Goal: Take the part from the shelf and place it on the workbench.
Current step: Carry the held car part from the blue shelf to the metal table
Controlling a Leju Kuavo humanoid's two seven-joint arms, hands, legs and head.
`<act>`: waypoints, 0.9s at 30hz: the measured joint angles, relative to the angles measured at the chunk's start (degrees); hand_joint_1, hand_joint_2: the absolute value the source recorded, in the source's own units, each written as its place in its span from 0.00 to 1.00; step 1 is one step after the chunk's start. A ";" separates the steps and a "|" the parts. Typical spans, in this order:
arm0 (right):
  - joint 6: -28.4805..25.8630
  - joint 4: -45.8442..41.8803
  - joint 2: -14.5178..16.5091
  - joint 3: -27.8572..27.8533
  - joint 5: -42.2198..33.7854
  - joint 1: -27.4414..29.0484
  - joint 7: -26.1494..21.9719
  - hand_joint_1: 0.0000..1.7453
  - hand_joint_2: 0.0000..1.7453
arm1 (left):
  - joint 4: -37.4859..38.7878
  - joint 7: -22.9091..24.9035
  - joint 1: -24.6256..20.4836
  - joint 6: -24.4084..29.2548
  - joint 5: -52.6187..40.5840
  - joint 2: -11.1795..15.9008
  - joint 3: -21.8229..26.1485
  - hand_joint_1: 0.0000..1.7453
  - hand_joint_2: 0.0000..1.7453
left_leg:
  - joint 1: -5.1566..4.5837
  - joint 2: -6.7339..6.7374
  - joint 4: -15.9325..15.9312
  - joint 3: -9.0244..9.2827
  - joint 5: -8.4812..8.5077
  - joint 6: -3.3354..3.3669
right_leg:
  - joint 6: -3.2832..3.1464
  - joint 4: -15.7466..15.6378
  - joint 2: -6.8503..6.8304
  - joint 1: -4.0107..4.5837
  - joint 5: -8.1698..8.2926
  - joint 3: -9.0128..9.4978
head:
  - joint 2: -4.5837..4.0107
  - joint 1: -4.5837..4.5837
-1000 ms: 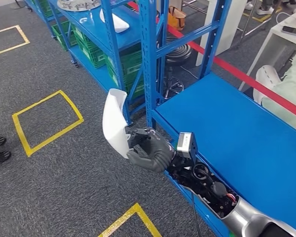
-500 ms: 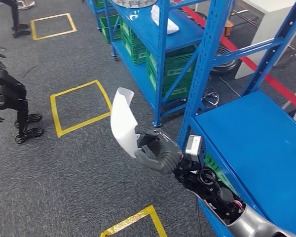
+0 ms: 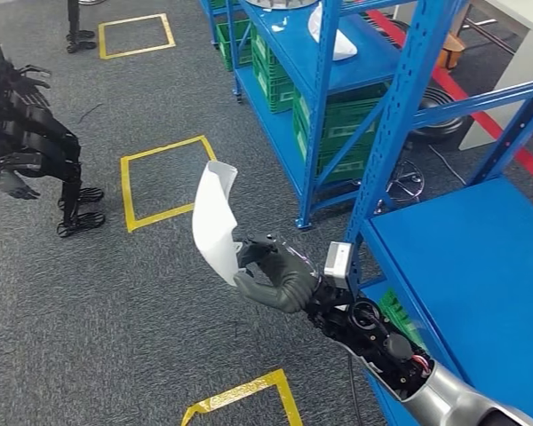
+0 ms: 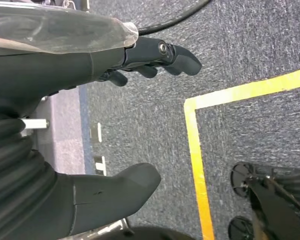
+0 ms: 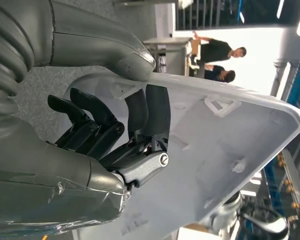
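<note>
The right hand (image 3: 277,277) gripped the white part (image 3: 215,219) by its lower edge — long axis upright over the floor, the blue workbench (image 3: 478,284) to its right — while the left hand (image 4: 103,120) hung apparently empty.

Blue shelf (image 3: 330,67) — white part (image 3: 330,40) on top tier, green crates (image 3: 338,133) below; blue workbench (image 3: 478,275) beside.
</note>
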 joint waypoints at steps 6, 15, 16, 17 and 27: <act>-0.05 -0.24 0.00 -0.07 0.71 0.03 -0.01 1.00 1.00 | 0.00 0.00 0.08 0.11 0.22 -0.07 0.00 0.00 1.00 | -0.09 -1.67 -3.50 1.83 0.75 1.83 | 1.69 2.10 0.66 0.04 -2.41 0.15 | 0.00 0.50; 0.47 -0.18 0.00 -0.03 0.72 0.64 0.16 1.00 1.00 | 0.00 0.46 0.02 0.11 1.04 -0.56 0.01 0.00 1.00 | 0.08 -8.21 -2.59 2.07 0.18 1.88 | 1.65 4.94 7.28 -0.55 -0.46 -2.80 | 0.00 2.14; 0.62 -0.14 0.00 0.02 0.73 0.62 0.22 1.00 1.00 | 0.01 0.58 -0.01 0.11 1.19 -0.62 0.01 0.00 1.00 | 0.12 -8.86 -2.39 1.85 0.12 1.58 | 1.52 2.51 8.43 -0.64 0.33 -1.82 | 0.00 2.11; 0.79 -0.10 0.01 0.08 0.73 0.61 0.28 1.00 1.00 | 0.01 0.68 -0.01 0.11 1.30 -0.67 0.02 0.00 1.00 | 0.23 -9.46 -2.31 1.58 0.15 1.26 | 1.36 1.46 9.10 -0.58 0.34 -1.41 | 0.00 2.01; 1.33 0.07 0.11 0.34 1.04 0.59 0.43 1.00 1.00 | 0.02 0.66 0.14 0.11 1.45 -0.85 0.02 0.00 1.00 | 0.64 -2.84 13.95 -7.32 -5.88 -1.19 | -0.50 -0.06 1.93 -0.44 0.39 -0.28 | 0.00 0.01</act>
